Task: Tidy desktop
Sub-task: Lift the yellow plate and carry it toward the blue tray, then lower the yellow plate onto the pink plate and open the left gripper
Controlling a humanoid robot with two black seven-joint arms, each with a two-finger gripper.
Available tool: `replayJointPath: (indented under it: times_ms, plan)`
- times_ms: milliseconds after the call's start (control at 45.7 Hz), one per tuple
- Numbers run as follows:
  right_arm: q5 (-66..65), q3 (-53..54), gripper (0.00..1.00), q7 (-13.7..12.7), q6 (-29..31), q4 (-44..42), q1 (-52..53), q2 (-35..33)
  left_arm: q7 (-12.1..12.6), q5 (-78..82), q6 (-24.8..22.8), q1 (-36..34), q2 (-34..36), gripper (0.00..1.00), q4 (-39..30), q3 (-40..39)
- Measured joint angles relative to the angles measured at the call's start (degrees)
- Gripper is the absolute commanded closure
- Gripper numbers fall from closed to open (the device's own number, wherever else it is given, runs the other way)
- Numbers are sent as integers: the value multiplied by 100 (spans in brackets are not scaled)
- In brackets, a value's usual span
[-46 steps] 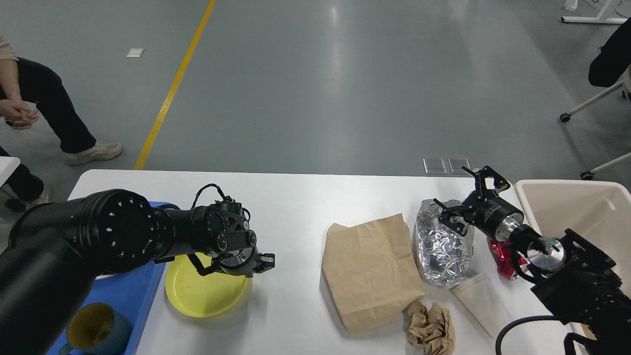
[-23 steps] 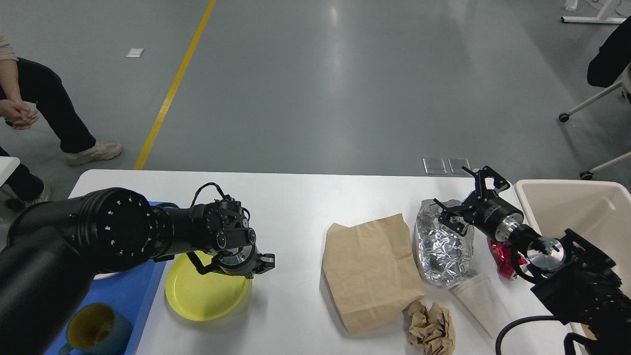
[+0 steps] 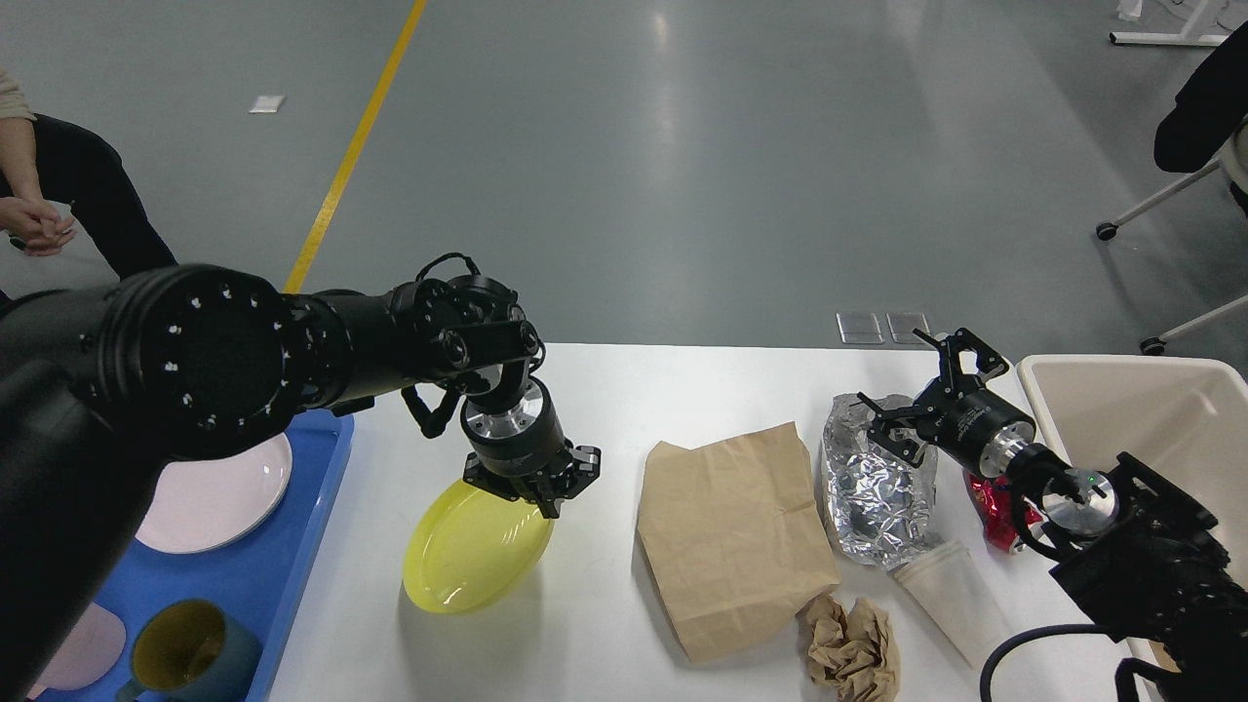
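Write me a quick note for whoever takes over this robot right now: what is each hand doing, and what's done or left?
Left gripper: shut on the yellow plate, tilted, lifted off the desktop.
Right gripper: open, empty, above the foil.
Done: a pink plate and a mug sit in the blue tray.
Left: tray the yellow plate; the paper bag, foil, crumpled paper, cup and red wrapper probably go in the bin.

Bright, sharp; overhead floor glare
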Motion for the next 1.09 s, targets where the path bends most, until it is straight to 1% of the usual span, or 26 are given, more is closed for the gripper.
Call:
replayJointPath:
  times_ms: [197, 307, 416, 504, 723, 810, 898, 985, 1095]
  plan:
    - [0, 0, 0, 0, 0, 0, 0, 0, -23, -43, -497, -934, 49, 100, -461, -21]
    - [0, 0, 0, 0, 0, 0, 1, -1, -39, -46, -900, -1395, 129, 100, -623, -18]
    - [0, 0, 0, 0, 0, 0, 1, -2, -34, -39, -1125, -1688, 373, 100, -667, 69]
    - [1, 0, 0, 0, 0, 0, 2, -2, -17, -17, -1146, -1738, 518, 100, -670, 295]
    - [1, 0, 0, 0, 0, 0, 5, -2, -1, 153, -1149, -1584, 1349, 100, -516, 1284]
    - [0, 0, 0, 0, 0, 0, 6, -1, 8, 354, -1147, -1336, 1785, 100, -213, 1550]
    - [0, 0, 0, 0, 0, 0, 5, -2, 17, 620, -1099, -1019, 2114, 100, 209, 1628]
    - [0, 0, 0, 0, 0, 0, 4, -2, 18, 870, -783, -711, 2307, 100, 647, 1636]
    - [0, 0, 0, 0, 0, 0, 4, -2, 10, 1039, -180, -360, 2377, 100, 1163, 1605]
